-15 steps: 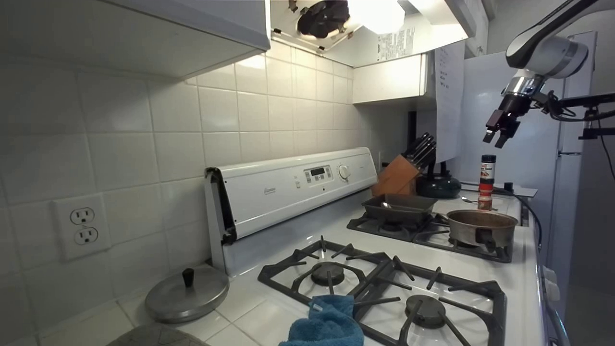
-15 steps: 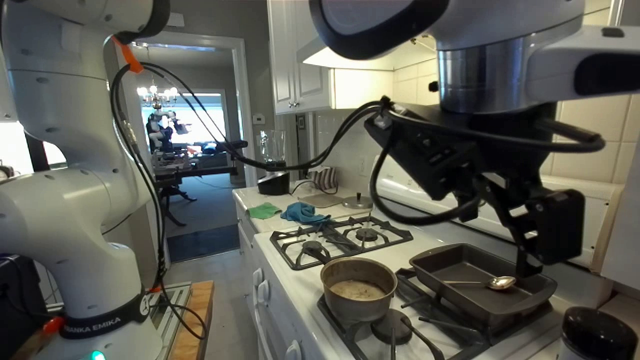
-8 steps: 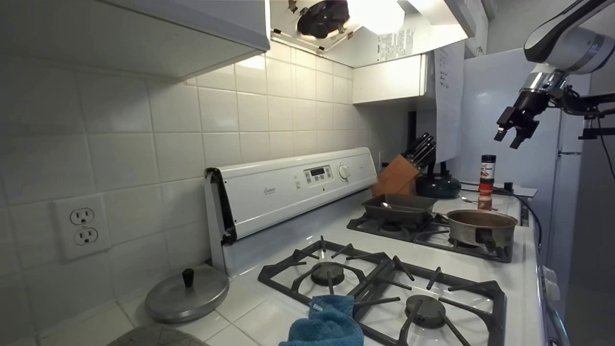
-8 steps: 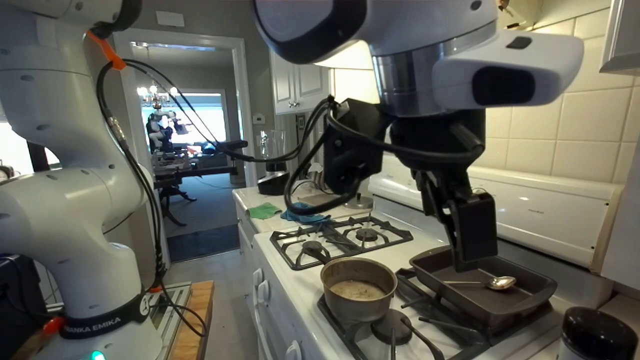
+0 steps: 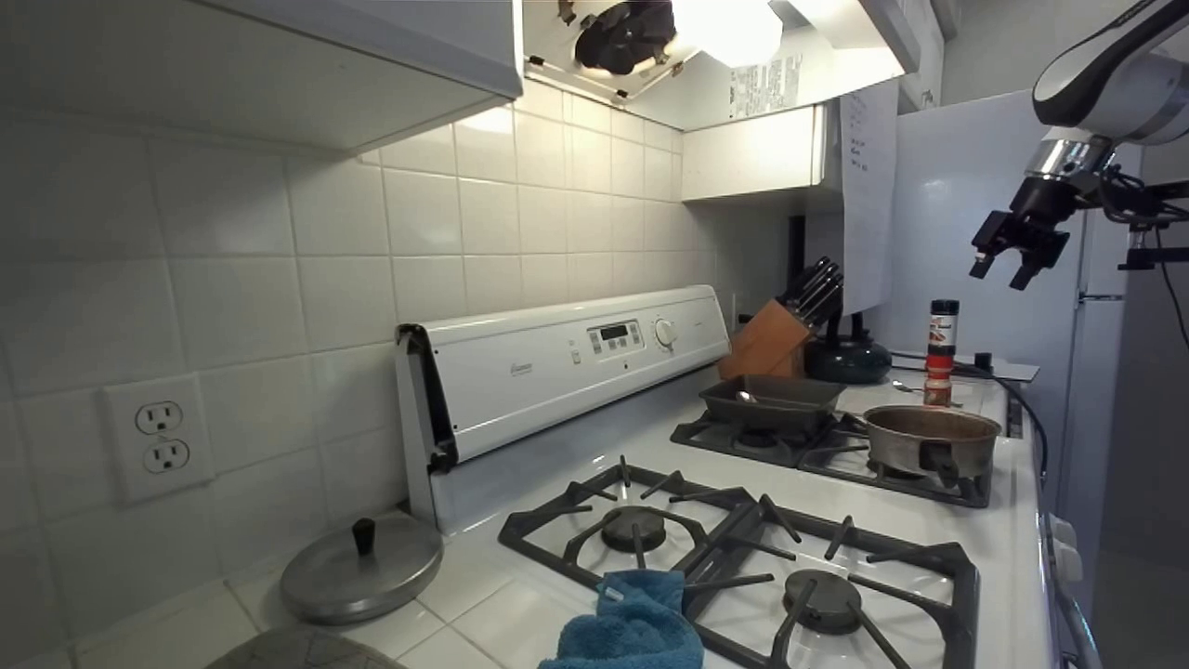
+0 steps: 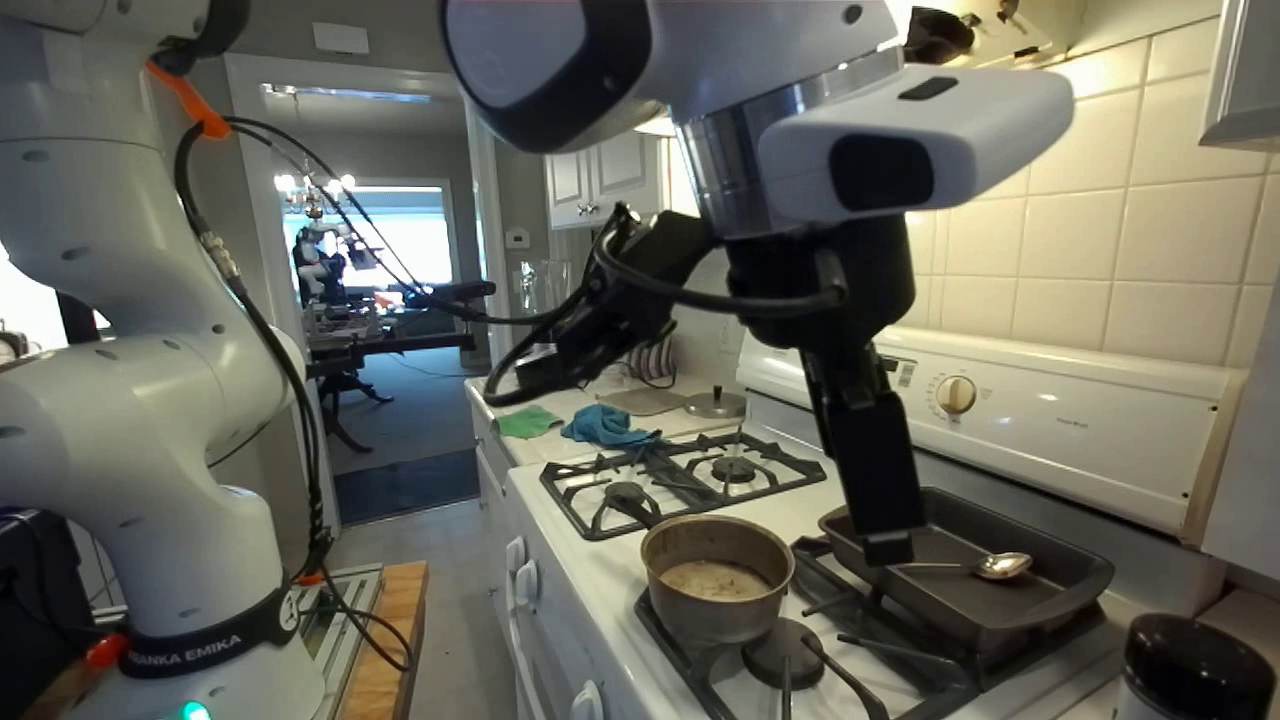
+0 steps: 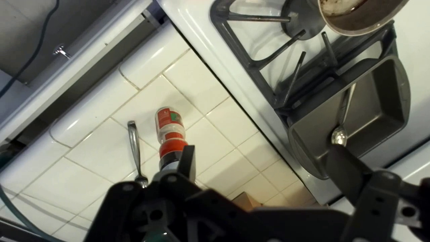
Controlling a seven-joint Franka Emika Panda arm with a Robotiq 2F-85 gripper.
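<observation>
Hovers with gripper (image 5: pixel 1001 273) spread wide, empty, near slim cylindrical container (image 5: pixel 941 334). Shows glossy, rounded kettle (image 5: pixel 847 360) in an exterior view, not in wrist view.

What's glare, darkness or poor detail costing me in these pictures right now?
In an exterior view, the hood light burns out to white; in an exterior view, the far window is washed out; in the wrist view, the gripper reads nearly black, the spoon shows a bright highlight, and print on the red-labelled bottle can't be read.
</observation>
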